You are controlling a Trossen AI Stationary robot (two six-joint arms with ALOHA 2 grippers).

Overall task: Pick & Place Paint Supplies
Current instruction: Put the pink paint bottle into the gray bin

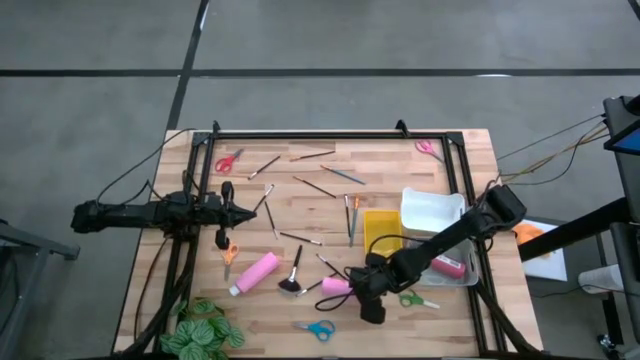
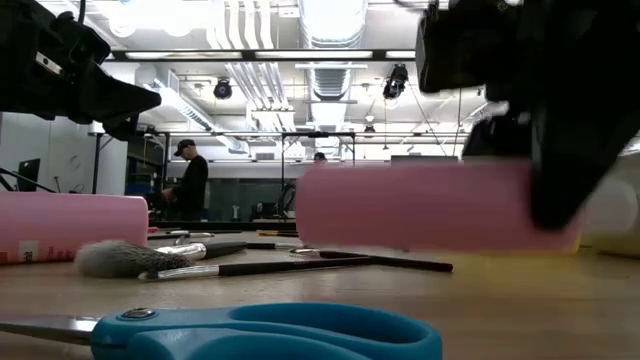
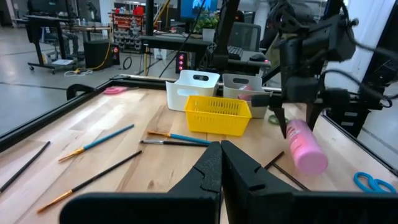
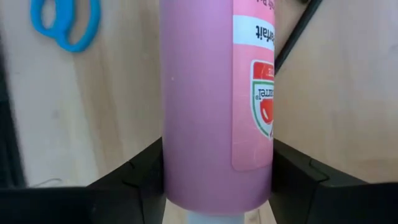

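The right hand (image 1: 357, 284) has its fingers clamped on both sides of a pink paint bottle (image 4: 214, 99), near the front of the surface (image 1: 390, 175). Blue scissors (image 1: 319, 328) lie just in front, green scissors (image 1: 415, 299) beside, the fluffy black brush (image 1: 292, 276) and thin brushes close by. The yellow tray (image 1: 381, 232) sits behind. The left hand (image 1: 244, 213), fully shut and empty, hovers well apart

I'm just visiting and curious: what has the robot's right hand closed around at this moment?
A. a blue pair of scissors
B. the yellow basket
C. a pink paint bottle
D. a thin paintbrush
C. The right hand has its two fingers on either side of the pink paint bottle; the blue scissors lie loose on the table nearby.
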